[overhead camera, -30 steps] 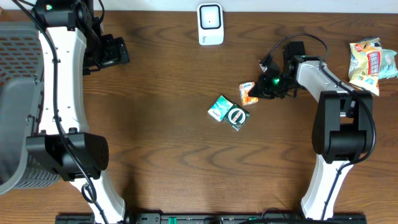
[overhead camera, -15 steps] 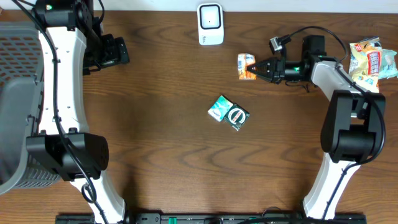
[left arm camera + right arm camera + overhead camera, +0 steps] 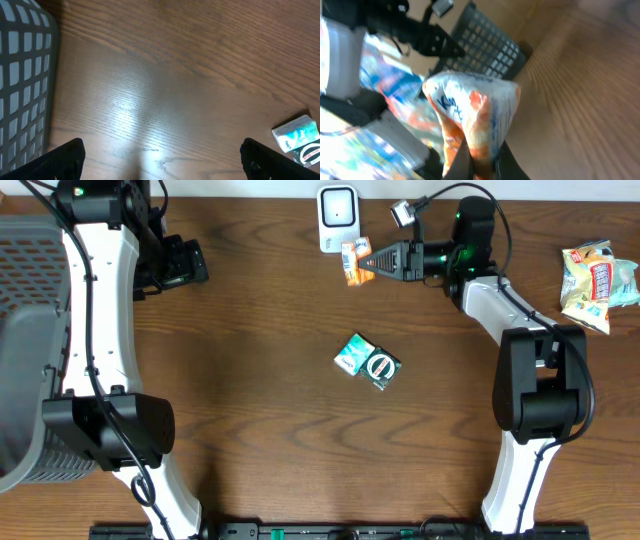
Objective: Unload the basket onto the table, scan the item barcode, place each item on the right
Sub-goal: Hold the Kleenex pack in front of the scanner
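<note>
Since a second ago the right gripper [image 3: 368,260] has swung away from the middle of the table [image 3: 260,430] to the far edge, taking the orange-and-white packet [image 3: 351,262] with it. Its jaws are pressed together on one end of that packet, which now hangs above the wood just beside the near right corner of the white scanner [image 3: 338,218]; whether the two touch cannot be told. The right wrist view is blurred but shows the crinkled packet [image 3: 475,115] pinched at its lower end, with the dark basket [image 3: 487,42] far behind it. Nothing else has shifted: the teal packet [image 3: 351,352] and the dark packet [image 3: 382,368] lie touching at the table's centre, and the snack bags [image 3: 597,275] sit at the right edge. Far left, the left gripper [image 3: 188,264] holds nothing, jaws spread wide, beside the grey basket [image 3: 30,330]; its own camera sees bare wood and the teal packet [image 3: 297,132] low on the right.
</note>
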`<action>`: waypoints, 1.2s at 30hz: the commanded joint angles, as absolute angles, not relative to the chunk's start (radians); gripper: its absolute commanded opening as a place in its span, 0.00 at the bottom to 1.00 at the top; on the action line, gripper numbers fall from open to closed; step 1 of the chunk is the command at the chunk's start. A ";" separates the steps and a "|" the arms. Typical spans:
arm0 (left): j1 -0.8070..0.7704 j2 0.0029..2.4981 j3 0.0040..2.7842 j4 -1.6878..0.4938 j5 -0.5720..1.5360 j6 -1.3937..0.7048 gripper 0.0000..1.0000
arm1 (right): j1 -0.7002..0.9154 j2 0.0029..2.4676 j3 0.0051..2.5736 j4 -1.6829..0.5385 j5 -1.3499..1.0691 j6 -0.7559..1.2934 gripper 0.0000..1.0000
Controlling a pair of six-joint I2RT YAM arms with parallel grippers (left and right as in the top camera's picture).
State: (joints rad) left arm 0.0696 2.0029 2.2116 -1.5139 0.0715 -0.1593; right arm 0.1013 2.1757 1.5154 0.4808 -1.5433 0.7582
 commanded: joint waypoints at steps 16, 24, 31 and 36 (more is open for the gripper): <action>0.073 2.009 2.215 -1.517 0.063 -0.154 0.98 | 0.044 2.167 1.524 0.614 -1.563 1.084 0.01; 0.073 2.009 2.215 -1.517 0.063 -0.154 0.98 | 0.060 2.167 1.524 0.614 -1.563 1.083 0.01; 0.073 2.009 2.215 -1.517 0.063 -0.154 0.98 | 0.062 2.167 1.524 0.614 -1.562 1.076 0.01; 0.073 2.009 2.215 -1.517 0.063 -0.153 0.98 | 0.084 2.167 1.524 0.614 -1.555 1.014 0.01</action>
State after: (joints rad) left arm 0.0696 2.0029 2.2116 -1.5139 0.0719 -0.1593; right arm 0.0635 2.1757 1.5185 0.6109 -1.5494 1.0649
